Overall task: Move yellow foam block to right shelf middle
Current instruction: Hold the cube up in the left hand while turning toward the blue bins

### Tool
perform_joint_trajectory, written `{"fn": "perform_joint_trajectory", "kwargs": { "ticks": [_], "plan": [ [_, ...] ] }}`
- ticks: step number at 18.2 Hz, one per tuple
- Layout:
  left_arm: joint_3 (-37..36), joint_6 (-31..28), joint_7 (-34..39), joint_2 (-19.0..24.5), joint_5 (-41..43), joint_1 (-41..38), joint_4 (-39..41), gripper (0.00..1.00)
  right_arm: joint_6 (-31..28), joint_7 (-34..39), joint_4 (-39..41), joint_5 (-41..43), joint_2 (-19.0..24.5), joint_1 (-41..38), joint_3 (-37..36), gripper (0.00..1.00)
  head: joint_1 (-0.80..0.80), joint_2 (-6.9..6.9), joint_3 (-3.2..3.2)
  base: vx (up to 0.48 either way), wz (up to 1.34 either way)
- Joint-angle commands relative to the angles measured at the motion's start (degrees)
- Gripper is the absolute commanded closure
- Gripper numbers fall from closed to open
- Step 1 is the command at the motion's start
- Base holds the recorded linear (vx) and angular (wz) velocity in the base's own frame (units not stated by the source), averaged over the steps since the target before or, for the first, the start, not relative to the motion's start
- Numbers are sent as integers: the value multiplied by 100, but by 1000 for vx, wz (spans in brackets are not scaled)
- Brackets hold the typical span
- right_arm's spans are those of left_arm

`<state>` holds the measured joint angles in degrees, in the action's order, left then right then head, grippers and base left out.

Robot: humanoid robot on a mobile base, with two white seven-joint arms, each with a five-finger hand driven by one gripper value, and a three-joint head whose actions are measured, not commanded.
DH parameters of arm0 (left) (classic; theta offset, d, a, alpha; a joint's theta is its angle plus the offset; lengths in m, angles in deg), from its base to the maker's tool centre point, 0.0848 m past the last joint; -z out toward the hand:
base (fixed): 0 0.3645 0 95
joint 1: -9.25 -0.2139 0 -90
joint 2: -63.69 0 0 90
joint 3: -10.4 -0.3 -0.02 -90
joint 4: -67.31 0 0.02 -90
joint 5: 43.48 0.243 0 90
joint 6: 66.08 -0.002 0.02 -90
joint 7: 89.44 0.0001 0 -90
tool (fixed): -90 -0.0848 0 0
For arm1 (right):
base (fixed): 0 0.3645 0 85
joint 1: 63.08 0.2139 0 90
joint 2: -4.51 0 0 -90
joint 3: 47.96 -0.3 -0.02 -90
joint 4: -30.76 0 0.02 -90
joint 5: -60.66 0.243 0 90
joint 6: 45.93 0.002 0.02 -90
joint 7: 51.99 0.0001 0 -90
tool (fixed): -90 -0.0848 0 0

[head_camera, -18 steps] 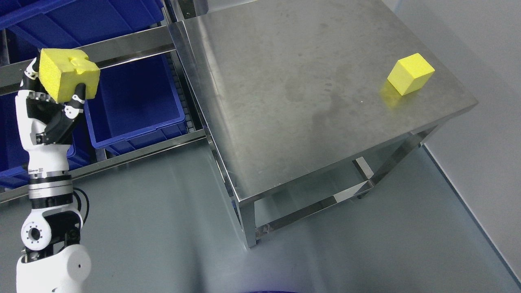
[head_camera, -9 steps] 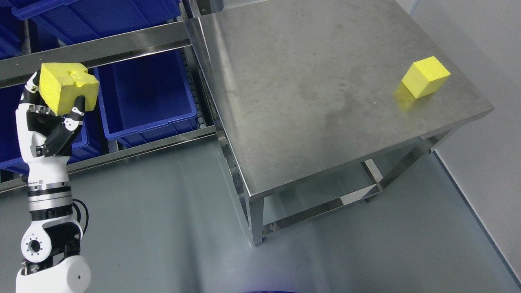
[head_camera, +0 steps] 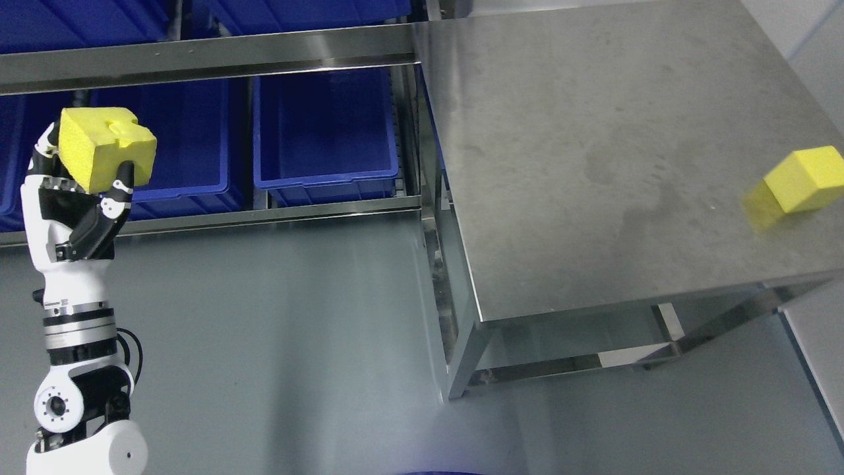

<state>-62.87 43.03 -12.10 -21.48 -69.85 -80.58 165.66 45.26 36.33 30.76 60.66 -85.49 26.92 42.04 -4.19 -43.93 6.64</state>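
Black-tipped fingers (head_camera: 122,177): curled up around the yellow foam block (head_camera: 105,148), one dark fingertip pressed on its front face, others hidden behind its left side.
Grip: fingers closed on the block, which sits on top of the hand, clear of any surface.
Left hand (head_camera: 76,211): white and black, palm side toward the camera, raised at the picture's left edge.
Left arm (head_camera: 79,369): rises straight from the lower left corner, white shell, banded wrist ring, round joint below it.
Block in hand: yellow foam, roughly box-shaped, with a notch cut into its top face; it is tilted, a corner pointing toward the camera.
Block position: held in front of the shelf (head_camera: 211,56), level with the row of blue bins (head_camera: 326,132), well apart from the desk.
Shelf: steel rails run across the upper left; blue bins stand side by side between the upper and lower rail, more blue above the top rail.
Desk (head_camera: 593,132): brushed steel, fills the upper right, its left edge just beside the shelf's end; dull smudges on the top, a lower frame visible under it.
Second yellow cube (head_camera: 803,179): rests on the desk near the right edge, its reflection smeared beside it.
Floor (head_camera: 277,343): grey and glossy.
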Motion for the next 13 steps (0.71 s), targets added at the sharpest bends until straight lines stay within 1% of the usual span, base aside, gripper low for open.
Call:
{"fn": "perform_joint_trajectory", "kwargs": {
  "ticks": [1, 6, 13],
  "plan": [
    [15, 41, 1, -35, 0, -157, 17, 66, -4, 1, 100, -18, -100, -140, -70, 0, 0, 0, 0, 34, 521],
    [-47, 41, 1, -53, 0, -175, 17, 66, -4, 1, 100, -18, -100, -140, -70, 0, 0, 0, 0, 38, 567],
    [-179, 49, 1, -194, 0, -210, 17, 66, -4, 1, 100, -18, -100, -132, -70, 0, 0, 1, 0, 40, 754]
  ]
}}
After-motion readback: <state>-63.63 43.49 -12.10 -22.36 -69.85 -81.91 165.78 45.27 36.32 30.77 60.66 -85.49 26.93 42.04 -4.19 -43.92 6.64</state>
